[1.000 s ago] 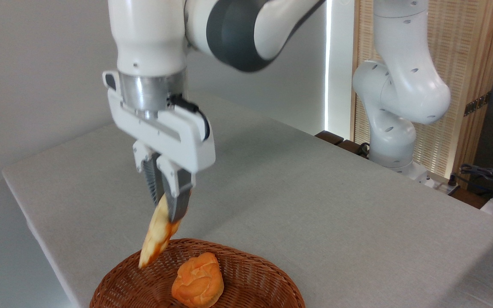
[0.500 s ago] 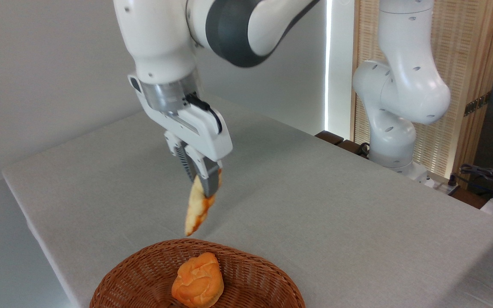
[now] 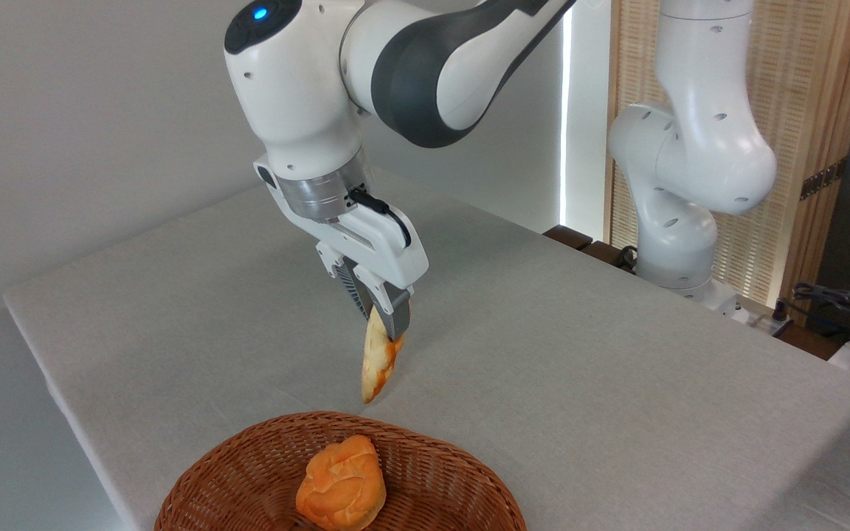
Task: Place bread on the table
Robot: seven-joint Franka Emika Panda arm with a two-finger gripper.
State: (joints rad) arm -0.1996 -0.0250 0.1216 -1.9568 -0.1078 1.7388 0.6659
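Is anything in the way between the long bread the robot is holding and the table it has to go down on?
No. The bread hangs from the end effector above bare table. The basket and its round bun sit nearer the camera, off to the side.

Basket (image 3: 263,472) cut off by bottom edge at 6 o'clock. Bread (image 3: 378,363) upper end hidden between fingers (image 3: 394,316). Whether its lower tip touches the table (image 3: 580,383): cannot tell. Arm upper links cut off at 12 o'clock.
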